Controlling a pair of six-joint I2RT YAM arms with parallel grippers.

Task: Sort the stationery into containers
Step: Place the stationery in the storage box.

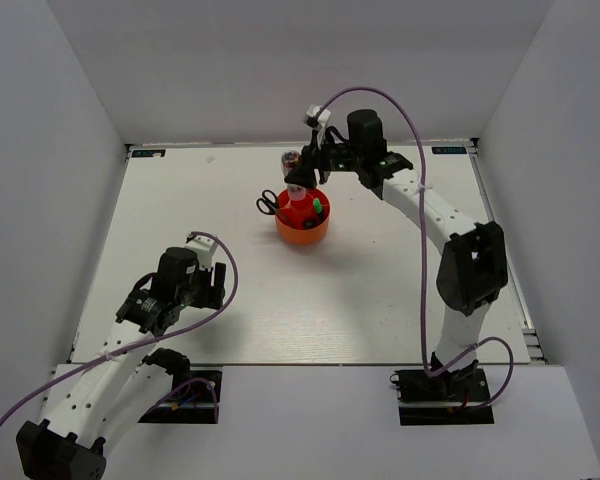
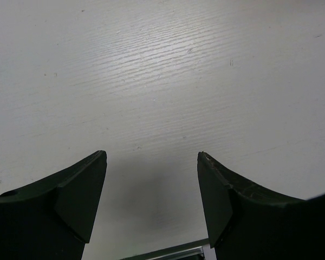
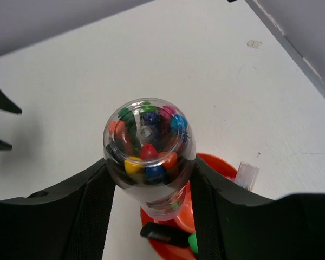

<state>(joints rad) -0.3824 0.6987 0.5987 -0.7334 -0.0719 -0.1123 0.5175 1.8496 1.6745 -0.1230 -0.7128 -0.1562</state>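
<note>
Clamping 1 clear tube [image 3: 149,142] over 1 orange tub [image 1: 304,236], right tool [image 3: 150,176], left tool [image 2: 151,162] apart

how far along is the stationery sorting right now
Nearly done. Done: the scissors and a green highlighter already sit in the orange tub. In hand: the right gripper holds the bead-filled clear tube above it. Left: release it; the left gripper is open, holding nothing.

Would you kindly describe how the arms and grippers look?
The left arm and right arm have white links and black joint housings. A thin purple cable loops along each. The left gripper and right gripper are black, with two broad wedge-shaped fingers.
</note>
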